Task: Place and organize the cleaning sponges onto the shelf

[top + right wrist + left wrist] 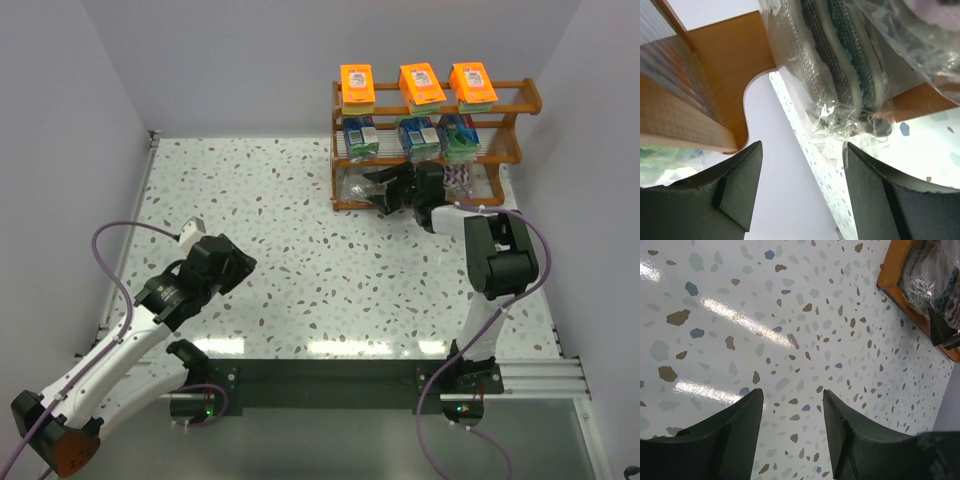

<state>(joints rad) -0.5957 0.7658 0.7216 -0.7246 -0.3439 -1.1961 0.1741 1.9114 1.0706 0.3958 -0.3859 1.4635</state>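
The shelf [432, 105] stands at the far right of the table. Three orange sponge packs [422, 85] sit on its top tier and three blue-green packs [418, 137] on the middle tier. Clear bags of zigzag pads [355, 188] lie on the bottom tier. My right gripper [380, 190] reaches into that bottom tier. In the right wrist view it is open [802, 145]; a clear bag [850, 65] lies just beyond the tips, its crinkled edge near the right finger [875, 180]. My left gripper [238, 262] hovers open over bare table [792, 392].
The shelf's wooden side panel [730, 55] is close to the right gripper's left finger. In the left wrist view the shelf's bottom rail [900, 295] and a clear bag [935, 275] show at the upper right. A purple cable [125, 230] loops beside the left arm.
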